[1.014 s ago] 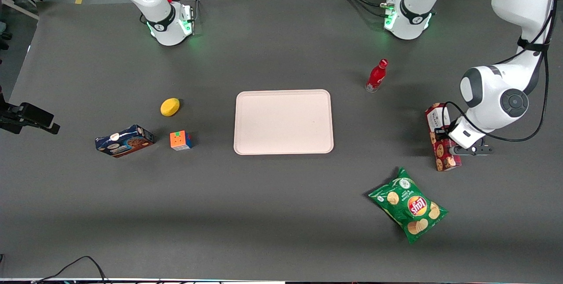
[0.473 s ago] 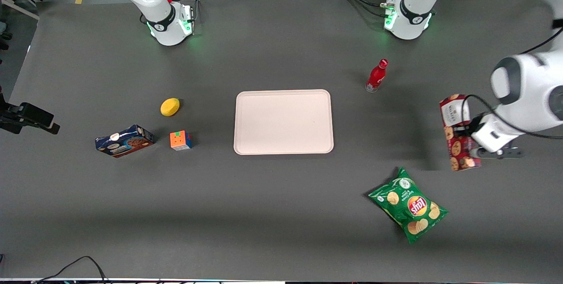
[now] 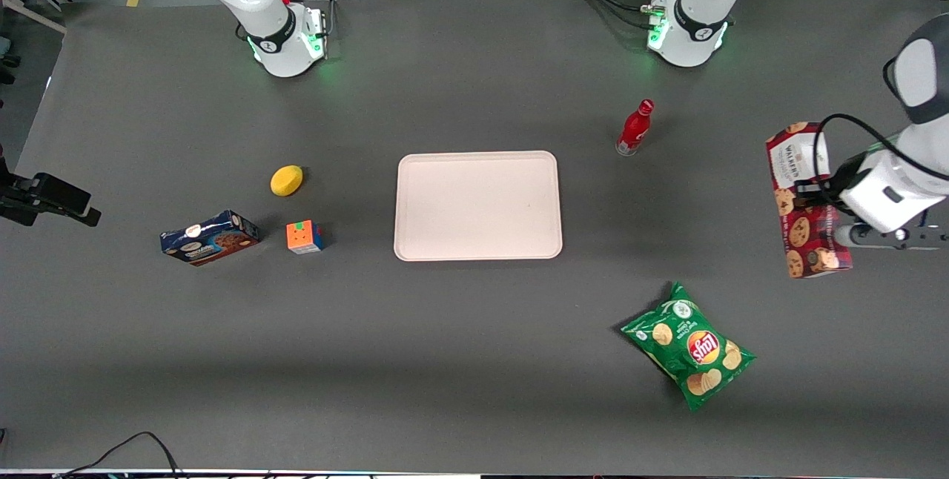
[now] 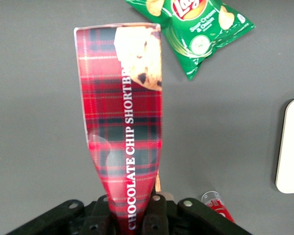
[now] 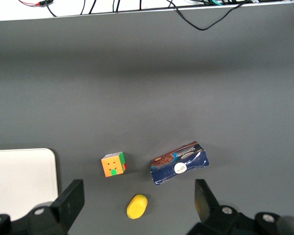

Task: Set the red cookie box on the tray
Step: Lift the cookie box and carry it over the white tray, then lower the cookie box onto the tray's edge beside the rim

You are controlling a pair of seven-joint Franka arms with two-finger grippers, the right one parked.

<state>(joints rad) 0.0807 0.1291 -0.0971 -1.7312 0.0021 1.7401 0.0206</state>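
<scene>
The gripper (image 3: 814,201) is clamping the red cookie box (image 3: 807,201) in the air near the working arm's table edge. It is best carrying it level toward the tray (image 3: 477,205) at the centre.

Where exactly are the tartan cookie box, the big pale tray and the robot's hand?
Long red tartan cookie box (image 3: 807,201): front view, at the far right.
Large pale pinkish-beige tray (image 3: 478,205): front view, bare floor.
Left arm's hand (image 3: 815,197): front view, shut on the box, raised above the table.
</scene>
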